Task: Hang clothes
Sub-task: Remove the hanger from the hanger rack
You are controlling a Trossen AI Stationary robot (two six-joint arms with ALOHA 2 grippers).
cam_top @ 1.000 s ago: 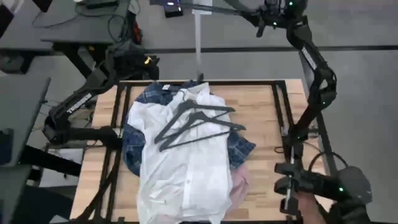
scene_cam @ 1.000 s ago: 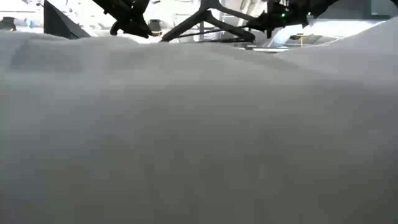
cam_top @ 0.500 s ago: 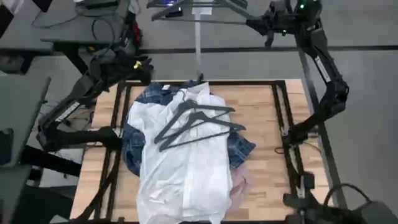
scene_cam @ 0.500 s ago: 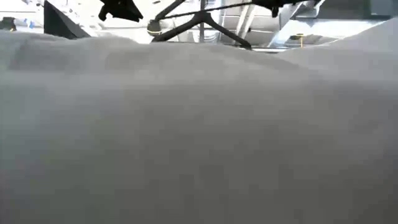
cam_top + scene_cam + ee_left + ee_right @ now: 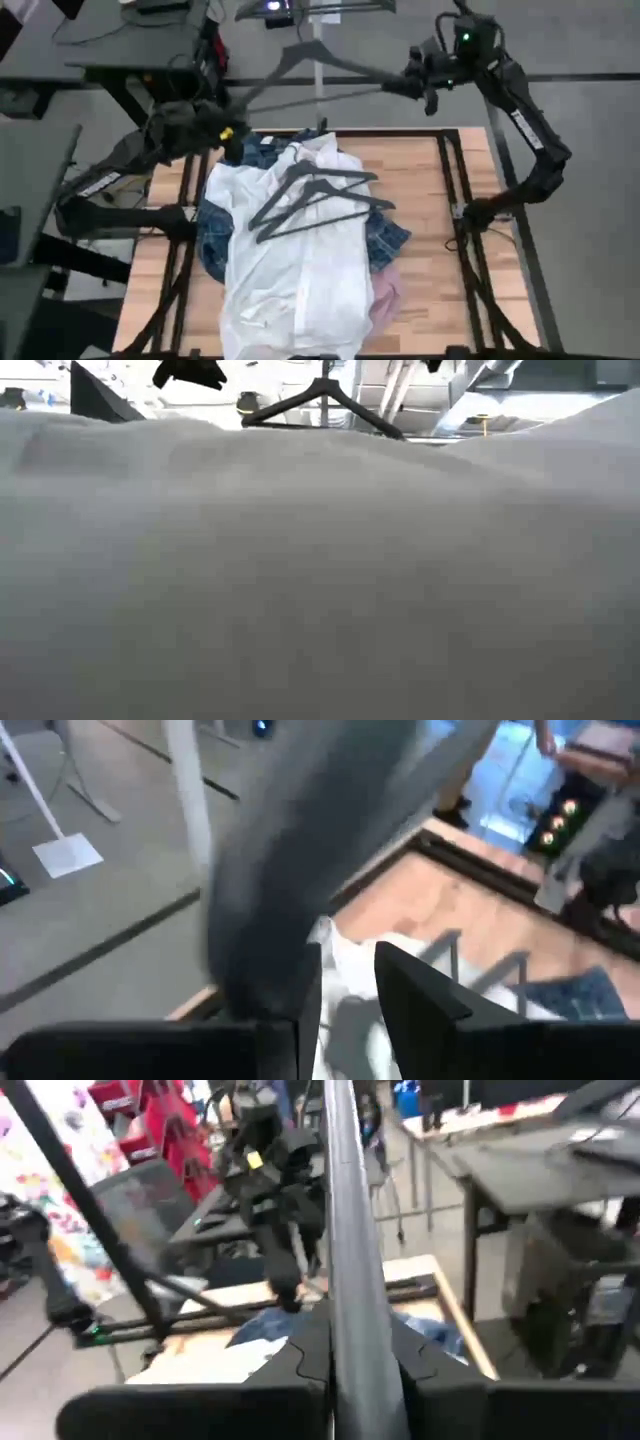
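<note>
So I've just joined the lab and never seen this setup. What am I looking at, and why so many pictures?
It is a robot with two dark jointed arms at a wooden table, filmed by four cameras at once: one overhead, one at table height (mostly blocked by white cloth), and one on each wrist. On the table lies a pile of shirts: a plain white shirt on top, a blue-and-white plaid shirt beneath, a dusty pink shirt peeking out. Thin dark hangers rest on the white one. Above the table's far edge, the right gripper holds one end of another dark hanger, with the left gripper part open and empty near the other end.
</note>
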